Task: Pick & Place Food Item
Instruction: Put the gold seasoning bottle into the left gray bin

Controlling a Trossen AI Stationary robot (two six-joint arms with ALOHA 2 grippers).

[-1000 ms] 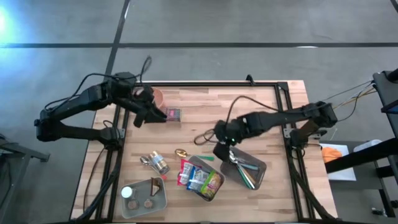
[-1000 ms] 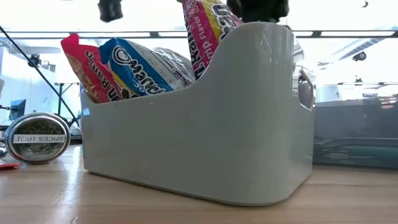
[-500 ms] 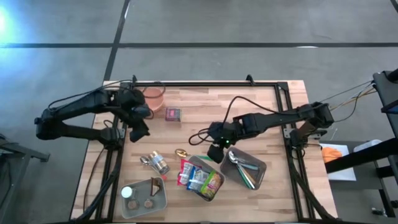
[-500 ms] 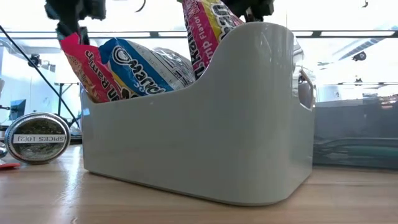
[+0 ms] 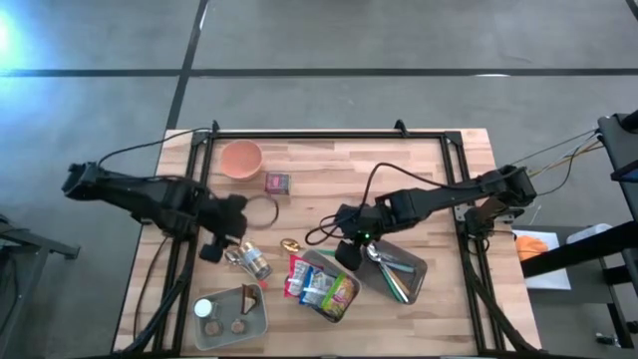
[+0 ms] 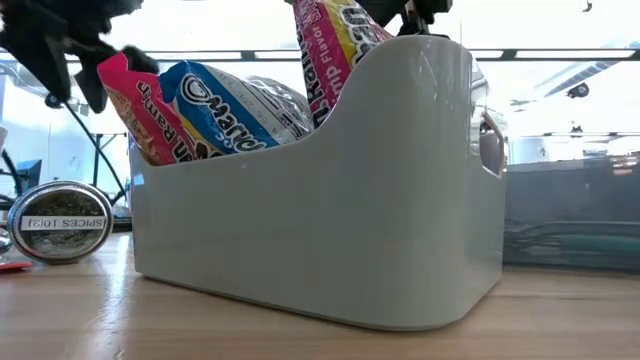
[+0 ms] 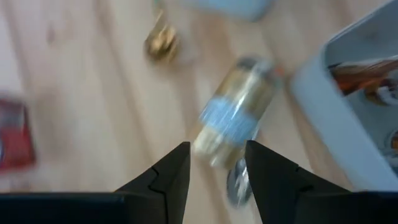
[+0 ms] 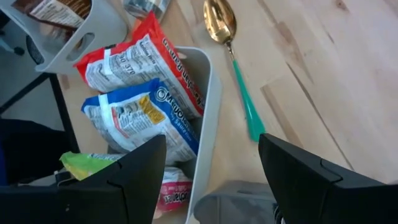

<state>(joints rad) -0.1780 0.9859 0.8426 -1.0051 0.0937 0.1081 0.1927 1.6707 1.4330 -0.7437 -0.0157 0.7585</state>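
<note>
The small glass spice jar with the pale label and metal lid [image 7: 233, 127] lies on its side on the bare wooden table [image 5: 429, 189], directly ahead of the left gripper [image 7: 214, 168] and well below its fingertips, not yet touching! The left fingers stand parted with nothing between them, the gap lined up on the jar. In the high view the jar [image 5: 252, 261] lies just beyond the left gripper [image 5: 214, 247], with the gold-bowled spoon with the teal handle [image 5: 290, 244] a little farther on.

Past that, the white plastic bin stuffed with bright ramen packets [image 5: 321, 287] sits near the right gripper [image 5: 346, 254], which hovers over the bin's rim with its fingers spread wide, holding nothing. Beside it stands the grey tray of cutlery [image 5: 396, 274]. Farther from the left gripper, the small red packet [image 5: 278, 182] lies by the terracotta bowl [image 5: 240, 158].

My read: packets are already in the bin, and the jar looks like the next pick, with grasp, lift and placement all left to do.

Against a second ago, the left arm has swung away from the bowl and red packet, coming across the table to the jar, and its fingers have narrowed a touch. The right gripper has crept over towards the bin.
</note>
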